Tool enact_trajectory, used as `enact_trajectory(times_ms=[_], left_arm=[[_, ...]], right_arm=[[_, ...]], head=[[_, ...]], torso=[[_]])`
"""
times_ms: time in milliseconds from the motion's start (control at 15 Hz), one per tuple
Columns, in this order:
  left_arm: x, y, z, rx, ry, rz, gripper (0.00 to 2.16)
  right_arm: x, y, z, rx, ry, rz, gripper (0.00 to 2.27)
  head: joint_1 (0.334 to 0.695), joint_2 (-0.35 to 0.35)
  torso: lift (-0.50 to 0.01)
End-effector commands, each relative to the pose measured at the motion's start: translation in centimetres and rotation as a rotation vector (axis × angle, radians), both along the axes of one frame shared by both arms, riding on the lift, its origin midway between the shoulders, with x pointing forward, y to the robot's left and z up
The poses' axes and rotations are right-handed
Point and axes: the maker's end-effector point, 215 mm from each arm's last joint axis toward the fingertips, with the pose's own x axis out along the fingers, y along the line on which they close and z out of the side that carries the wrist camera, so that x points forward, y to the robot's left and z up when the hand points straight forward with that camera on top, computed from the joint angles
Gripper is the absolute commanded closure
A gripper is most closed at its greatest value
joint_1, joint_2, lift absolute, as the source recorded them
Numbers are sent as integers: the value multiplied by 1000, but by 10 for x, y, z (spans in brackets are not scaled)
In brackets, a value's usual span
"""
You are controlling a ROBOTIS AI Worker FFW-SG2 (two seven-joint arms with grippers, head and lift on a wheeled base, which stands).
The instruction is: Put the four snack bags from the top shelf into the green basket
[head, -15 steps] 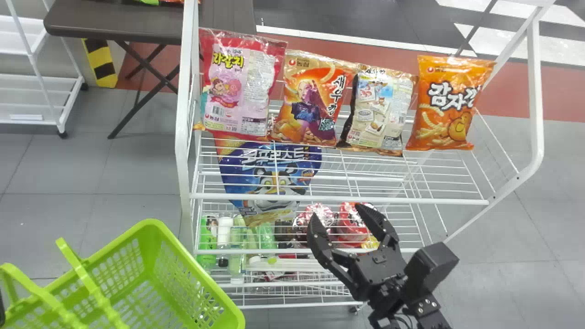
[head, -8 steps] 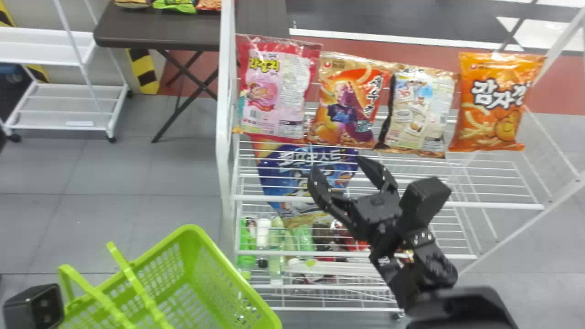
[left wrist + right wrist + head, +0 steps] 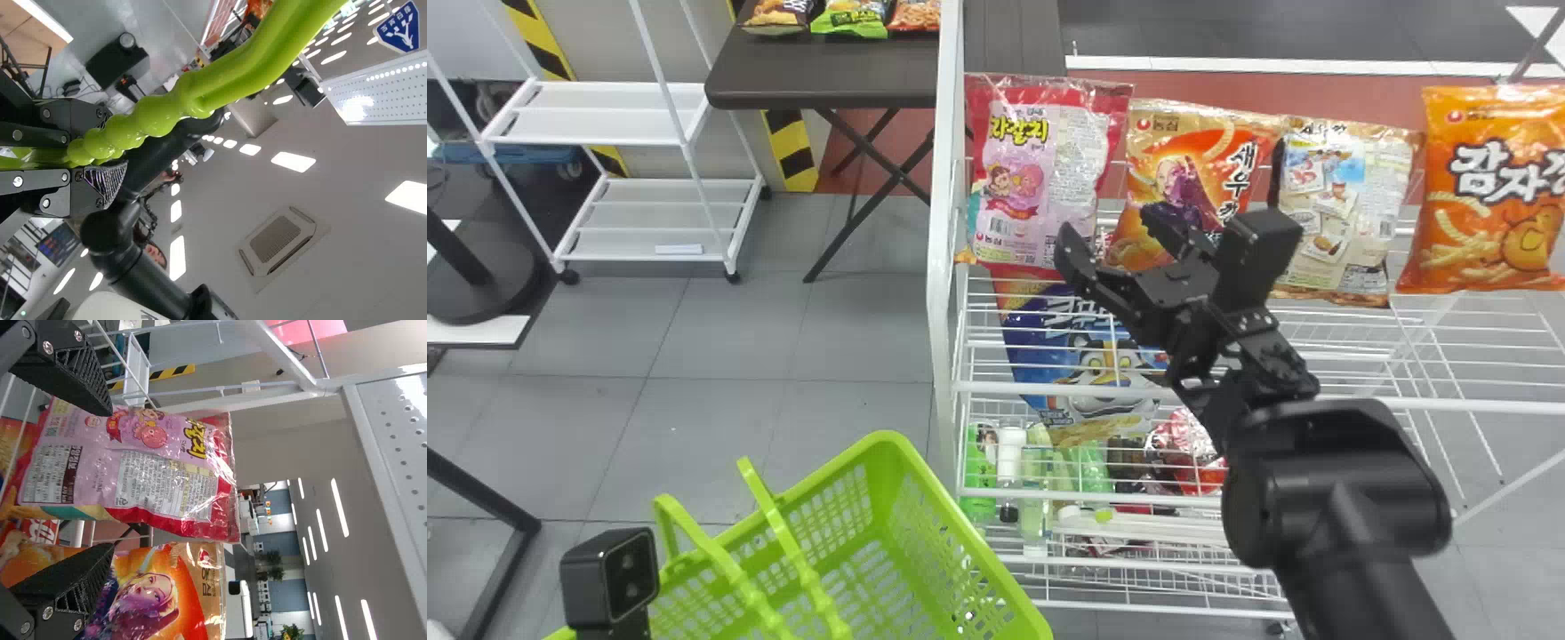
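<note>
So my right claw point(image 3: 1110, 224) is wide and empty, just in front of the red-and-pink plastic snack bag point(image 3: 1040, 169), and I'm guessing that's the first grab. Right neighbour is the orange-and-gold bag with a figure printed on it point(image 3: 1200, 133); farther right of the claw are the beige-and-white one point(image 3: 1343, 196) and the bright orange one point(image 3: 1494, 187). All four lean upright on the white wire top shelf point(image 3: 1049, 388).

Tips, imo: seen from the wrist, one finger crosses the pink bag's left side, the other covers part of the orange-and-gold bag. I'd nudge left so the pink one sits centred in the gap, then ease that right finger into the seam between them. Skip that and you'll pinch both or knock the neighbour over. Don't overshoot left though, the frame post is right there.

Close softly, it's puffy and slick, then lift straight up before swinging left and down to the lime-green plastic basket point(image 3: 974, 526), lower and nearer me than the claw. My left claw point(image 3: 113, 153) is clamped on its handle; keep that steady for the drop.
</note>
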Motion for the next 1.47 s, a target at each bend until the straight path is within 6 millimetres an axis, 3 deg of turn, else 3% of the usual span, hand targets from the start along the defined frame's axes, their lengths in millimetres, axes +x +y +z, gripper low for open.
enact_trajectory(times_ms=[0, 333, 400, 467, 533, 667, 1133, 1400], left_arm=[[0, -2, 4, -9, -11, -27, 2148], [-5, 1, 3, -9, 1, -26, 2148], [-6, 2, 3, -9, 1, -26, 2148], [-6, 2, 3, -7, 1, -29, 2148], [-6, 2, 3, -6, 1, -30, 2148], [-5, 3, 4, -7, -1, -29, 2148], [-3, 4, 4, -11, 6, -31, 2148], [3, 9, 6, -6, 31, -28, 2148]], right_arm=[[25, 11, -3, 24, 24, 27, 113], [55, 43, -23, 54, 96, 124, 127], [56, 50, -24, 44, 101, 143, 225], [56, 54, -24, 43, 102, 165, 437], [54, 58, -24, 43, 103, 182, 856], [52, 60, -26, 45, 112, 190, 2175], [22, 54, -15, 92, 68, 162, 2253], [-16, 1, 13, 185, 11, 65, 2253]], head=[[695, 8], [695, 41], [695, 57], [695, 64], [695, 71], [695, 84], [695, 92], [695, 70]], torso=[[0], [0], [0], [0], [0], [0], [0], [0]])
